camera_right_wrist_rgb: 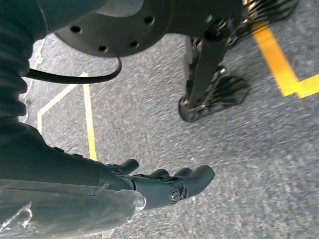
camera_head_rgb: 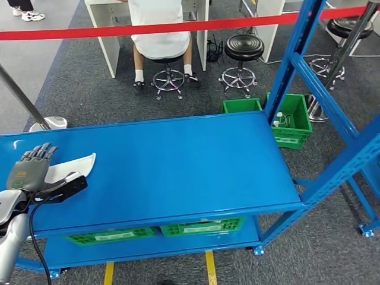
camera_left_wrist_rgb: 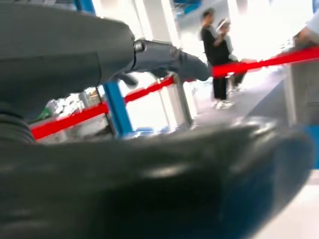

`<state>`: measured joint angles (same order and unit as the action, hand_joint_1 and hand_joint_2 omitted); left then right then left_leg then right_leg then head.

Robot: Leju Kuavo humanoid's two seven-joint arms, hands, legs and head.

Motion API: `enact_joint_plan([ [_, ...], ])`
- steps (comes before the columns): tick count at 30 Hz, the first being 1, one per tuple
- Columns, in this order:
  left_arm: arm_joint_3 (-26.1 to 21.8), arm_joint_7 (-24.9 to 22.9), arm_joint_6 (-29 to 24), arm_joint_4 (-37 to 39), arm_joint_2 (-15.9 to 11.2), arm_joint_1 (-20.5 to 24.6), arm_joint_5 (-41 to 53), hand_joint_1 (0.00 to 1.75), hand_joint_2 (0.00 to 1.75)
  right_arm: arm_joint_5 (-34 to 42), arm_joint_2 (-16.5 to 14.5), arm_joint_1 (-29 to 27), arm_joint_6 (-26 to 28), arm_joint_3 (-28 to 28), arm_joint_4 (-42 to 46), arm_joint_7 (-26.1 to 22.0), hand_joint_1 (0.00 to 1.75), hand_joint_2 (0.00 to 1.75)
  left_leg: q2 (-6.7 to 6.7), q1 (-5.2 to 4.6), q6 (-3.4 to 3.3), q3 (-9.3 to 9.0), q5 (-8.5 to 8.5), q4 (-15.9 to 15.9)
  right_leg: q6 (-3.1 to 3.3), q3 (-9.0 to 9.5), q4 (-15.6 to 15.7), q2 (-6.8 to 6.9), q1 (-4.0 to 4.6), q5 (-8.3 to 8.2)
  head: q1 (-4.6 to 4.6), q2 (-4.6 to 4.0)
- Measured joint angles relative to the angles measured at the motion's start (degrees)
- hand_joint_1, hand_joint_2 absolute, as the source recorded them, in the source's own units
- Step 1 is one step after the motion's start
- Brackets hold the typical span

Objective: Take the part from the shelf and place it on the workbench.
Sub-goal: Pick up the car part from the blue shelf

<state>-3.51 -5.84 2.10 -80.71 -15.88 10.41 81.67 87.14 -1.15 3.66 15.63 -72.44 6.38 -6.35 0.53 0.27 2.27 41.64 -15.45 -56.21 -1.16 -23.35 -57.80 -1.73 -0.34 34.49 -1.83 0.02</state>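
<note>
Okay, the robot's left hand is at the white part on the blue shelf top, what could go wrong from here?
1. The left hand lies over one end of the white part, and the other end rests on the shelf top, so it might tip or slip when lifted.
2. The part sits back from the front edge of the blue shelf top, but a nudge could shift it.
3. The left wrist view is blurred and blocked by the hand, so the hold cannot be checked there.

Part [camera_head_rgb: 72, 165] on workbench [camera_head_rgb: 179, 166] left end, under left robot hand [camera_head_rgb: 29, 171]; crates [camera_head_rgb: 291, 122] behind right end.
</note>
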Motion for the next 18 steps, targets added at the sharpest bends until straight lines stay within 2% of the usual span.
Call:
enact_joint_plan([
  [2, 0.0, -1.4, -0.1, 0.0, 0.1, 0.1, 1.2, 0.0, 0.0, 0.0, 0.1, 0.3, 0.0, 0.0, 0.0, 0.0, 0.0, 1.75, 0.1, 0.16, -0.26, -0.58, -0.84, -0.3, -0.28, 1.2, 0.6, 0.14, 0.03, 1.34, -0.01, 0.0],
  [3, 0.0, -2.2, -0.1, 0.0, 0.2, 0.2, 1.9, 0.0, 0.0, 0.0, 0.1, 0.4, 0.0, 0.0, 0.0, 0.1, 0.0, 1.75, 0.08, 0.23, -0.66, -0.94, -1.25, -0.3, -0.51, 1.07, -0.2, 0.39, 0.01, 2.0, -0.11, 0.0],
  [4, 0.0, -2.7, -0.1, 0.0, 0.3, 0.3, 2.4, 0.0, 0.0, 0.0, 0.1, 0.5, 0.0, 0.0, 0.0, 0.1, 0.0, 1.75, 0.06, 0.28, -1.13, -1.35, -1.6, -0.3, -0.78, -0.04, -2.5, 0.69, 0.0, 3.11, -0.18, 0.0],
  [5, 0.0, -3.0, -0.1, 0.1, 0.4, 0.3, 2.6, 0.0, 0.0, 0.0, 0.1, 0.6, 0.0, 0.0, 0.0, 0.1, 0.0, 1.75, 0.04, 0.22, -1.51, -1.73, -2.06, -0.3, -0.97, -2.28, -6.3, 0.98, 0.0, 4.6, -0.29, 0.0],
  [6, 0.0, -3.2, -0.1, 0.1, 0.6, 0.3, 2.7, 0.0, 0.0, 0.0, 0.1, 0.5, 0.0, 0.0, 0.0, 0.1, 0.0, 1.75, 0.02, 0.1, -1.81, -2.07, -2.52, -0.3, -1.08, -5.31, -10.7, 1.14, 0.02, 6.1, -0.31, 0.0],
  [7, 0.0, -3.3, 0.0, 0.2, 0.7, 0.3, 2.6, 0.0, 0.0, 0.0, 0.1, 0.5, 0.0, 0.0, 0.0, 0.1, 0.0, 1.75, 0.03, -0.03, -1.99, -2.43, -2.98, -0.3, -1.11, -8.37, -14.5, 1.18, 0.05, 6.89, -0.3, 0.0],
  [8, -0.1, -3.4, 0.0, 0.3, 0.9, 0.2, 2.5, 0.0, 0.0, 0.0, 0.1, 0.4, 0.1, 0.0, 0.0, 0.1, 0.0, 1.75, 0.06, -0.16, -2.11, -2.83, -3.44, -0.3, -1.04, -10.78, -16.6, 1.19, 0.1, 6.44, -0.31, 0.0],
  [9, -0.1, -3.5, 0.0, 0.4, 1.1, 0.1, 2.4, 0.0, 0.0, 0.0, 0.1, 0.3, 0.1, 0.0, 0.0, 0.1, 0.0, 1.75, 0.1, -0.27, -2.18, -3.3, -3.87, -0.3, -0.87, -12.2, -16.6, 1.18, 0.19, 4.74, -0.3, 0.0],
  [10, -0.1, -3.6, 0.0, 0.4, 1.3, 0.0, 2.4, 0.0, 0.0, 0.0, 0.1, 0.3, 0.1, 0.0, 0.0, 0.1, 0.0, 1.75, 0.15, -0.35, -2.2, -3.88, -4.3, -0.3, -0.58, -12.47, -14.1, 1.18, 0.32, 1.73, -0.31, 0.0],
  [12, -0.2, -3.7, 0.0, 0.6, 1.5, 0.0, 2.3, 0.0, 0.0, 0.0, 0.1, 0.3, 0.2, 0.0, 0.0, 0.1, 0.0, 1.75, 0.24, -0.55, -2.02, -4.98, -5.08, -0.3, 0.14, -11.28, -6.5, 1.17, 0.66, -4.78, -0.29, 0.0],
  [13, -0.2, -3.7, 0.0, 0.6, 1.6, 0.0, 2.3, 0.0, 0.0, 0.0, 0.1, 0.3, 0.2, 0.0, 0.0, 0.2, 0.0, 1.75, 0.32, -0.66, -1.84, -5.36, -5.41, -0.4, 0.42, -10.6, -3.5, 1.17, 0.78, -7.02, -0.28, 0.0],
  [14, -0.2, -3.7, 0.0, 0.7, 1.7, -0.1, 2.3, 0.0, 0.0, 0.0, 0.1, 0.3, 0.2, 0.0, 0.0, 0.2, 0.0, 1.75, 0.38, -0.77, -1.74, -5.52, -5.65, -0.5, 0.5, -10.2, -2.0, 1.15, 0.84, -8.14, -0.24, 0.0],
  [15, -0.2, -3.6, 0.0, 0.7, 1.9, -0.1, 2.1, 0.0, 0.0, 0.0, 0.1, 0.3, 0.2, 0.0, 0.0, 0.2, 0.0, 1.75, 0.42, -0.87, -1.77, -5.57, -5.79, -0.6, 0.44, -10.06, -1.6, 1.1, 0.83, -8.48, -0.22, 0.0],
  [18, -0.2, -2.5, -0.1, 0.7, 2.4, -0.3, 1.4, 0.0, 0.0, 0.0, 0.1, 0.3, 0.2, 0.0, 0.0, 0.2, 0.0, 1.75, 0.41, -0.88, -2.1, -5.65, -5.82, -0.5, 0.32, -9.95, -1.4, 0.91, 0.79, -8.55, -0.19, 0.0],
])
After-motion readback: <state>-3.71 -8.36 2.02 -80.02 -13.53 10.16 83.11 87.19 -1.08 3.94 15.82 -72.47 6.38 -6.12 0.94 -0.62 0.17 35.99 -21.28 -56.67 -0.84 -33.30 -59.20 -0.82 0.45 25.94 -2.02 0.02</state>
